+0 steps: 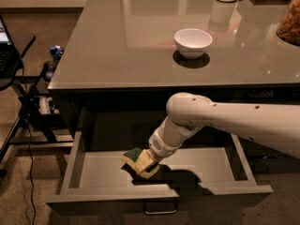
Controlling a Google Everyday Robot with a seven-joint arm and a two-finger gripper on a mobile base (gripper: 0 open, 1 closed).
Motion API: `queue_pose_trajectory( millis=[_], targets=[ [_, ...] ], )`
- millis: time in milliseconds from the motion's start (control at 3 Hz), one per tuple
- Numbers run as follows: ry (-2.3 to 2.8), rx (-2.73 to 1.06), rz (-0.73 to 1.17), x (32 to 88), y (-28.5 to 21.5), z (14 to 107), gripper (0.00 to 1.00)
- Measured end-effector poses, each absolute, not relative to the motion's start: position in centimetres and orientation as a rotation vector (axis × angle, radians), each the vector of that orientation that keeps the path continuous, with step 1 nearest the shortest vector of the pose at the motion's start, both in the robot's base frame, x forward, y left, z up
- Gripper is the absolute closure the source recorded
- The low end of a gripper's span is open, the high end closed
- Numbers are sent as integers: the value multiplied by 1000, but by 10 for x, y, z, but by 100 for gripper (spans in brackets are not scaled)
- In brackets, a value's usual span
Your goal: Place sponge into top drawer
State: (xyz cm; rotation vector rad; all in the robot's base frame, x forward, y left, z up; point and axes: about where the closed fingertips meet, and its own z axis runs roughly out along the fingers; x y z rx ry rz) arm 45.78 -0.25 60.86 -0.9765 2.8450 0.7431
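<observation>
Now, gripper (146, 162): it sits low inside the open top drawer (96, 171), left of the drawer's middle, at the end of the white arm (234, 123). The jaws are loosening on the sponge, though the wrist hides much of them.
Sponge (138, 160): it is tilted, green face up and yellow foam toward the drawer front, over the pale drawer floor. The shadow beneath suggests it hangs just above the floor and is not resting, but you cannot be sure.
Drop risk: if you release from this tilt, the sponge may tumble or land on edge. It is light foam, so it could also cling to one jaw and lift out again when you withdraw.
Front wall risk: the sponge is near the drawer's front wall. If you pull the arm up and forward carelessly, you may drag it over the lip.
Arm risk: the elbow passes just under the edge of the worktop (117, 46), so if you raise it too steeply you may knock it.
Drawer risk: it is pulled well out, and a downward press could strain it or nudge it inward.
White bowl (192, 42): it stands on the worktop, well apart, and need not concern you.
</observation>
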Motion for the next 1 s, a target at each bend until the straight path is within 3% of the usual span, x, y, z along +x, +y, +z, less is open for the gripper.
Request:
queue_pose_trajectory(
  millis=[1000],
  targets=[
    [2845,-977,743,458,-2,609,11]
  ],
)
